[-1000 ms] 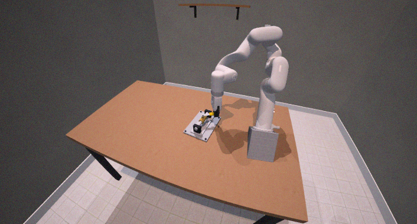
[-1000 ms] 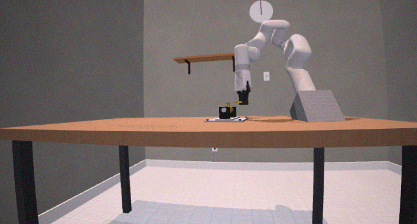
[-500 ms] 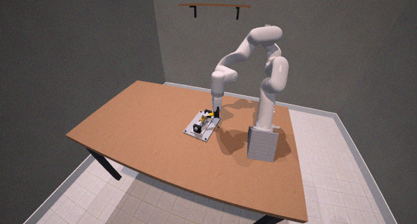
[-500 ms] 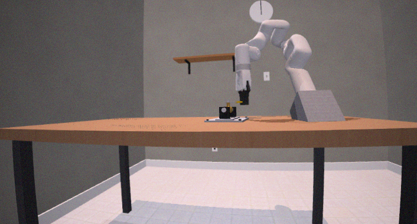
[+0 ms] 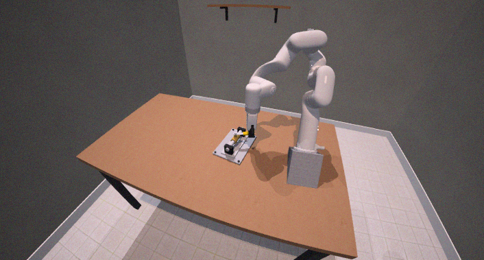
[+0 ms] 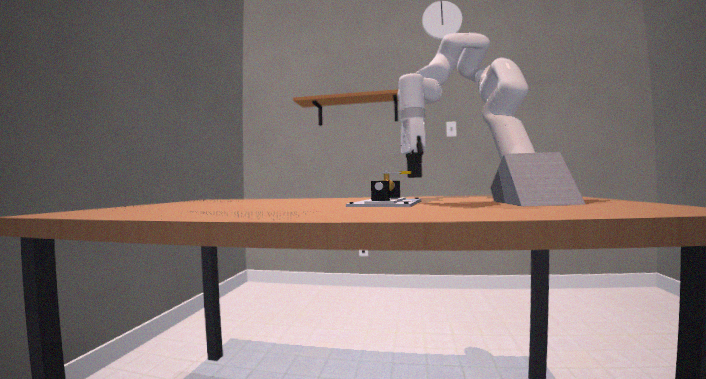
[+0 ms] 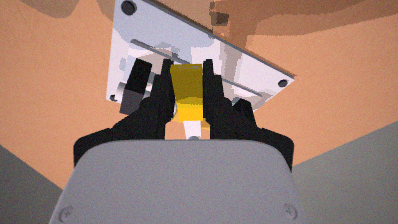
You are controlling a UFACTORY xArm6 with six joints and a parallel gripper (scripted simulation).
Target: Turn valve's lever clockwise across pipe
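Note:
The valve sits on a grey baseplate (image 5: 235, 147) near the middle of the table, with a pipe between two black end blocks (image 5: 227, 148). Its yellow lever (image 5: 243, 134) reaches from the stem toward the arm, at an angle to the pipe. My gripper (image 5: 251, 132) comes down from above and is shut on the lever's outer end. In the wrist view the two black fingers clamp the yellow lever (image 7: 187, 92) from both sides, above the baseplate (image 7: 200, 55). In the exterior view the gripper (image 6: 414, 171) holds the lever tip (image 6: 405, 172) level above the plate.
The arm's grey base block (image 5: 304, 167) stands on the table to the right of the valve. A wall shelf (image 6: 345, 99) hangs behind, above the gripper's height. The table edge is far from the valve on all sides.

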